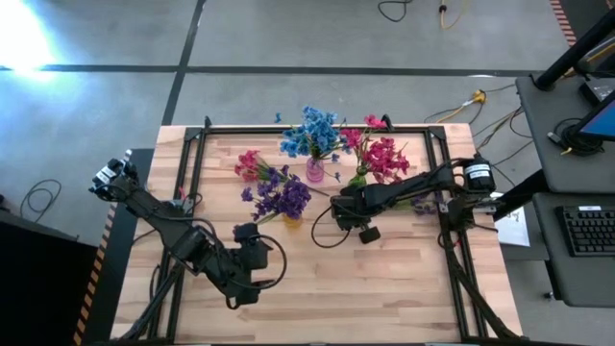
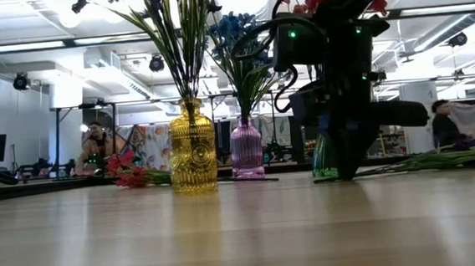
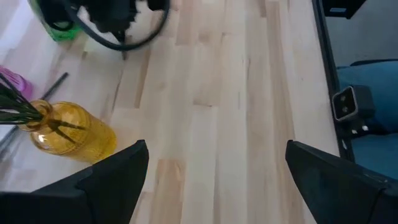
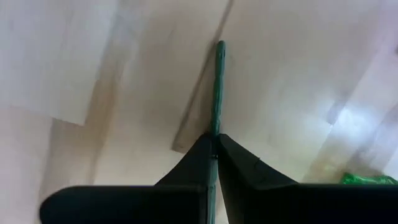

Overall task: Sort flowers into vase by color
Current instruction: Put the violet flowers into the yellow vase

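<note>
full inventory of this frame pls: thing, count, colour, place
Vases: three; yellow vase, pink vase, green vase; table middle.
Purple flowers: a bunch, in the yellow vase.
Blue flowers: a bunch, in the pink vase.
Red-pink flowers: a bunch, above the green vase.
Loose red-pink sprigs: lying left of the vases.
Green stem: one, pinched by the right gripper.
Table: light wood.
Right gripper: shut, mid-table.
Left gripper: open, waiting front left.
</note>
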Motion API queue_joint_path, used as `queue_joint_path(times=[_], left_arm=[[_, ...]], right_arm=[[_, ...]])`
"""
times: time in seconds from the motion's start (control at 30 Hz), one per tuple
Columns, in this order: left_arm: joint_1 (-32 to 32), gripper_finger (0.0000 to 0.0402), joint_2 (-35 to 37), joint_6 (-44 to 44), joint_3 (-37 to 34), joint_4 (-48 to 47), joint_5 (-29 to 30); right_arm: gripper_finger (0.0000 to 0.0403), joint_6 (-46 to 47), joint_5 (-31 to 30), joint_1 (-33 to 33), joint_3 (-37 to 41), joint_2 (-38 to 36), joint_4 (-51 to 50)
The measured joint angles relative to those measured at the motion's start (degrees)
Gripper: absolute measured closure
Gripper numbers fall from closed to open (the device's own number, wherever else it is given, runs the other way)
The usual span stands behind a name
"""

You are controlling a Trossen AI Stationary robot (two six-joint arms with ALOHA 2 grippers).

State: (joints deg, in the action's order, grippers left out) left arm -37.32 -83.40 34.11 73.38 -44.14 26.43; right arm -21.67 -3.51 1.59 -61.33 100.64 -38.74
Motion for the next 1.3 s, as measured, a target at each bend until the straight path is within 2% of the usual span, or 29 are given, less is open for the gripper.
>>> queue_joint_path(times=[0.27, 0.47, 0.63, 0.83, 0.93, 1.03, 1.3], left_arm=[[0.00, 0.0039, -1.11, 0.04, 0.00, 0.00, 1.19], [0.02, 0.0039, -1.72, 0.06, 0.00, 0.18, 1.25], [0.02, 0.0039, -1.72, 0.10, 0.00, 1.53, 1.60], [0.02, 0.0039, -1.72, 3.10, 0.00, 2.25, 1.60], [0.02, 0.0039, -1.72, 4.70, 0.00, 2.34, 1.62], [0.02, 0.0039, -1.72, 5.41, -0.02, 2.77, 1.64], [0.00, 0.0039, -1.90, 5.72, -0.02, 8.42, 1.80]], right_arm=[[0.0390, 4.31, 6.92, 6.08, -4.60, 0.09, 0.65], [0.0390, 11.71, 5.37, 12.61, -9.52, 0.07, 9.62], [0.0390, 14.32, 2.47, 15.51, -13.35, -0.02, 12.73], [0.0390, 15.85, 2.02, 17.89, -13.56, 0.44, 21.15], [0.0388, 15.71, -1.44, 18.61, -13.52, 1.86, 21.75], [0.0370, 15.80, -4.19, 18.82, -13.63, 3.48, 21.44], [0.0273, 21.92, -4.73, 19.29, -14.07, 4.84, 19.03]])
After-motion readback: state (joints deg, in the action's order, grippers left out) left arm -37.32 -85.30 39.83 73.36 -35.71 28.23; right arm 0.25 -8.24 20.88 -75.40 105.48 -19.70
